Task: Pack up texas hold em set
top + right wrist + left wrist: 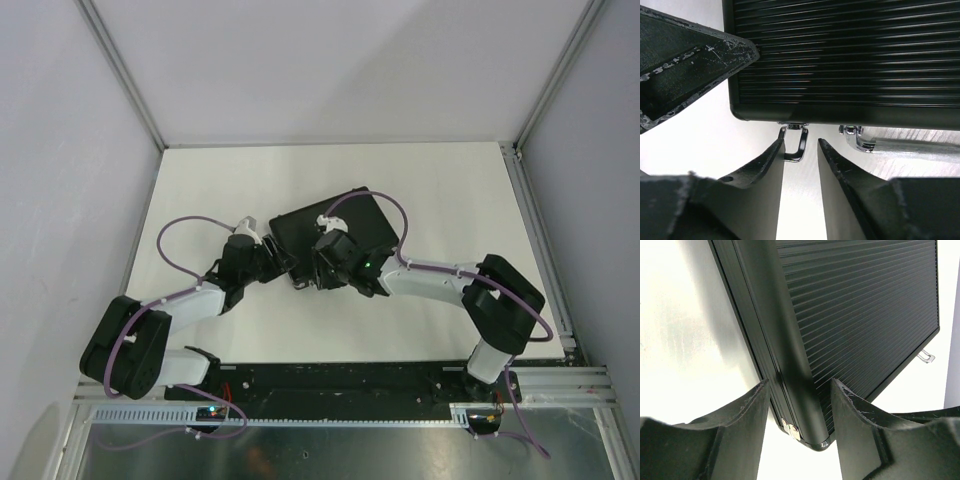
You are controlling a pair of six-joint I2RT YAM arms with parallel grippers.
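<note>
Though shut, the ribbed black briefcase [370, 222] is straddled at its front corner by the left fingers [740, 425], grip not discernible; its chrome latch [801, 145] is flanked by the parted right fingers [760, 185].

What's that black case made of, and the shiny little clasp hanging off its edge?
The case: black, ribbed, semi-matte with soft highlights along the ridges; probably coated aluminium, though moulded plastic would look alike. The clasp: bright polished metal, likely chrome-plated, judging by its mirror-like glints.
</note>
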